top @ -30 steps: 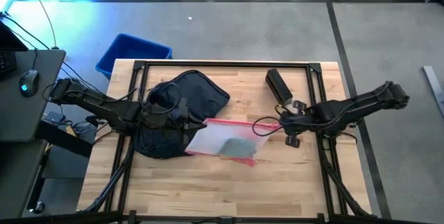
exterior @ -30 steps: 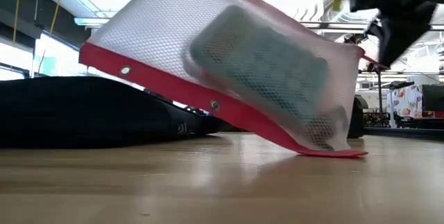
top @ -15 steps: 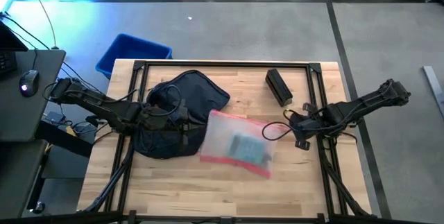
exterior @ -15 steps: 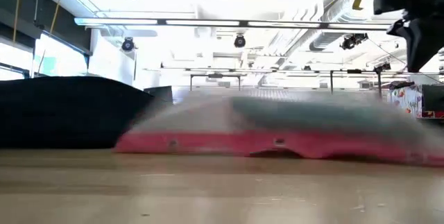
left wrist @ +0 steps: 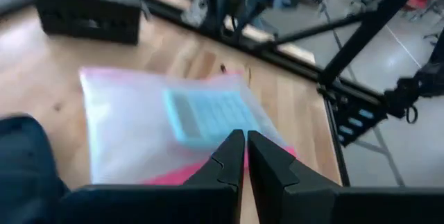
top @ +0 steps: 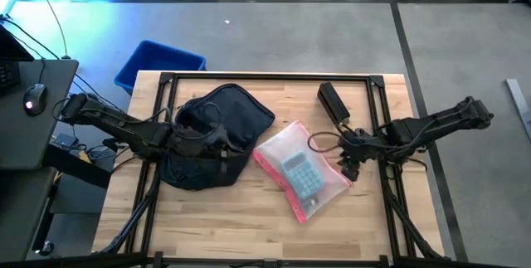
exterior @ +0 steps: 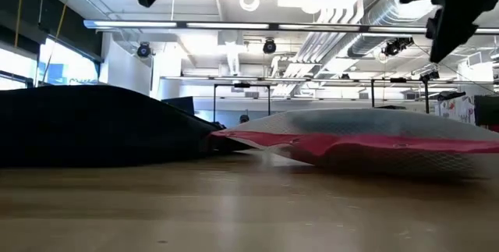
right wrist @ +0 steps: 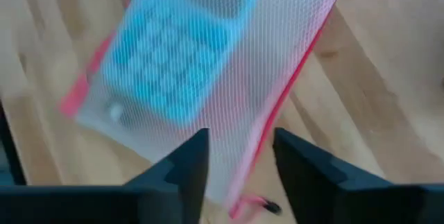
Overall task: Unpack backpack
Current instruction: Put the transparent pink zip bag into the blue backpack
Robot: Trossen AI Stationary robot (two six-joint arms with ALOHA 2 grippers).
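So the backpack (top: 211,135) slumps on the table's (top: 274,218) 9 o'clock side, with bare wood toward 6 o'clock. A mesh pouch (top: 303,168) with a blue calculator (top: 304,175) lies flat at center, touching the backpack's 3 o'clock edge. The left gripper (top: 217,138), fingers together, hovers over the backpack. The right gripper (top: 347,146), fingers apart around nothing, hovers by the pouch's 3 o'clock corner. A black box (top: 333,102) sits at 1 o'clock.
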